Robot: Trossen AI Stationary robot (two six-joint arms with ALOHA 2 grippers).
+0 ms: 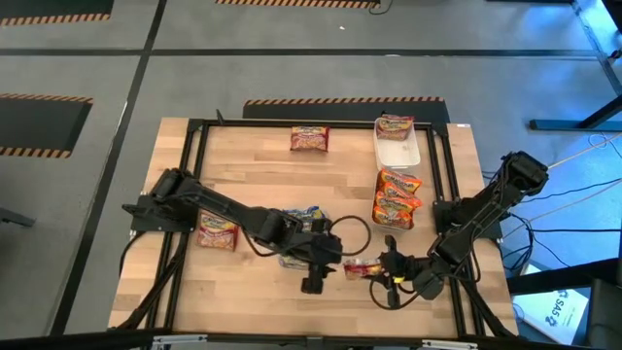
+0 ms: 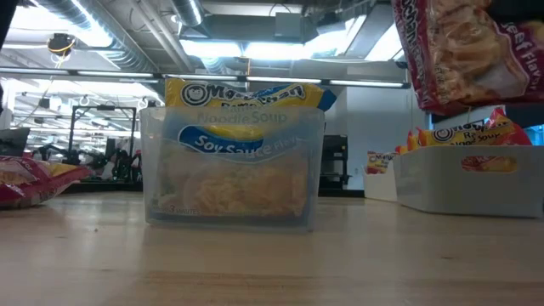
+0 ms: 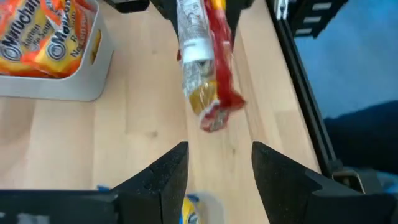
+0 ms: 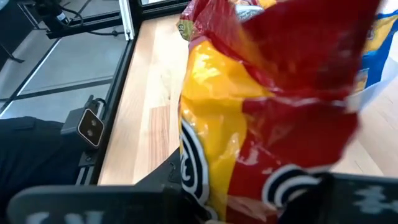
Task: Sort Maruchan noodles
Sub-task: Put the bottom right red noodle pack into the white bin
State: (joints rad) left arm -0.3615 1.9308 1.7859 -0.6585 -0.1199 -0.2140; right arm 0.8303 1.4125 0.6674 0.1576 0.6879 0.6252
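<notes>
Near the lower right of the overhead picture the right gripper (image 1: pixel 387 268) was clamped on a dark red noodle packet (image 1: pixel 361 269), which hung clear of the wooden table (image 1: pixel 262 175); from that arm's own camera the crumpled red-and-yellow wrapper (image 4: pixel 267 112) filled nearly the whole picture. Just to its left, at the lower middle of the overhead frame, the left gripper (image 1: pixel 313 280) sat with its fingers (image 3: pixel 166 177) parted and nothing between them, and its camera looked across at the same red packet (image 3: pixel 208 62) dangling ahead of it. Close behind that gripper stood a clear plastic container (image 1: pixel 296 255) with a blue-and-yellow soy sauce packet (image 2: pixel 246 106) poking up out of it, plain to see at the centre of the table-level picture. Toward the upper right of the overhead frame a white bin (image 1: pixel 397 151) held one dark red packet (image 1: pixel 394 124), and below it a stack of orange packets (image 1: pixel 397 197) sat in another white bin (image 2: pixel 467 191). One dark red packet (image 1: pixel 309 139) lay alone at the upper middle of the table, and another (image 1: pixel 217 233) lay at the left, beside the left arm.
</notes>
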